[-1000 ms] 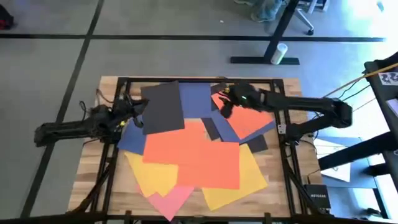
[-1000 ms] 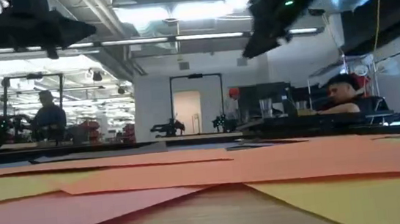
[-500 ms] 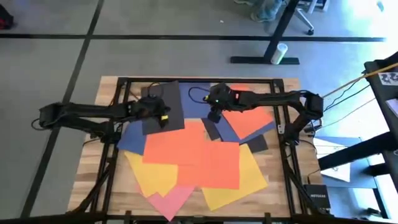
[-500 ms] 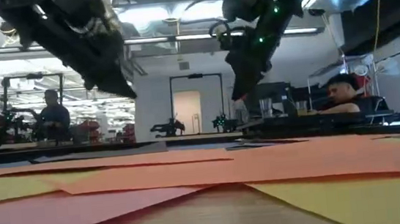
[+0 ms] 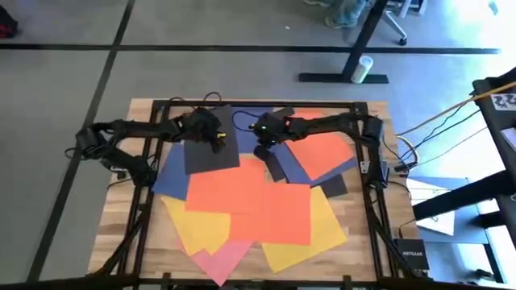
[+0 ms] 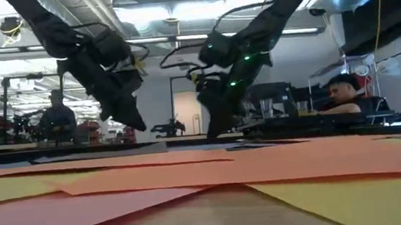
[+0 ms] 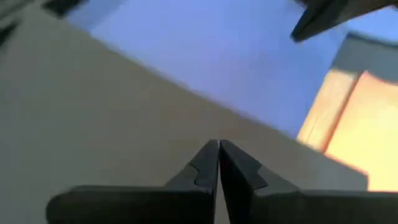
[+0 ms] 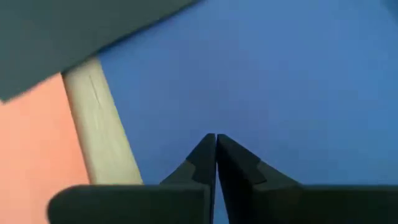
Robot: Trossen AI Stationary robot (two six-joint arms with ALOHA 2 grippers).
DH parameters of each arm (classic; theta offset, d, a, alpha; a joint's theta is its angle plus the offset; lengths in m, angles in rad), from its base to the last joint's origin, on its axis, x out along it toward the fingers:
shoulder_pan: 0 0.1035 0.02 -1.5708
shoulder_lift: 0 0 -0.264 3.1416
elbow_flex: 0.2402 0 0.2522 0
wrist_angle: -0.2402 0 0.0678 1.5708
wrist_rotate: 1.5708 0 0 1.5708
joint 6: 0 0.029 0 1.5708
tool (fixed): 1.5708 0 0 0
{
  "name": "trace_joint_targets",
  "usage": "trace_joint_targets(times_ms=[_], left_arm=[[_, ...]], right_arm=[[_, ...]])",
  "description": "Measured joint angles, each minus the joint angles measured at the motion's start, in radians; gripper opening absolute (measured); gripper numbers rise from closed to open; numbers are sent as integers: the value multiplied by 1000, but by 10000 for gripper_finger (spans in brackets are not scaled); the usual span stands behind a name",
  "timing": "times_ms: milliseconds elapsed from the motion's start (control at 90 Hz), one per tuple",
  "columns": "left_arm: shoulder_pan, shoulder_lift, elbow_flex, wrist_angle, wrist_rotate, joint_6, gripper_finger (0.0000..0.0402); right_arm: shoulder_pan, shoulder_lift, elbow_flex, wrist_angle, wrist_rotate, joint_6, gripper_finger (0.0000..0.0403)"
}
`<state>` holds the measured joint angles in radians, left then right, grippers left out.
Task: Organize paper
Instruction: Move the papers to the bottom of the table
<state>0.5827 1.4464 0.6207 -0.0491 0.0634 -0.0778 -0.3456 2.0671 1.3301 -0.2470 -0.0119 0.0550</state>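
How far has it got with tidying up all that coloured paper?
Barely begun. Nothing looks sorted: black sheet, blue sheet, orange sheets, yellow and pink lie overlapping askew. In hand: left gripper over the black sheet, right gripper over the blue, both shut, holding nothing. Stacking is all left.

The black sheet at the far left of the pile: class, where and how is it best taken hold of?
Probably at the black sheet's far edge, coming from the table's far side. It lies flat on top of the blue sheet with nothing covering it, so an edge pinch or slide suits a thin sheet. The left gripper hovers shut above it; the right gripper is over the blue.
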Motion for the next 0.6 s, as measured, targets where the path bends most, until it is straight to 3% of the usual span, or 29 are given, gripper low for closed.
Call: trace_joint_targets(times_ms=[233,600], left_arm=[[48,59,6,-167,-24,36,0],[209,48,7,-175,-28,79,0]], right_arm=[[17,36,64,-194,8,17,0],[165,27,3,-273,69,81,0]])
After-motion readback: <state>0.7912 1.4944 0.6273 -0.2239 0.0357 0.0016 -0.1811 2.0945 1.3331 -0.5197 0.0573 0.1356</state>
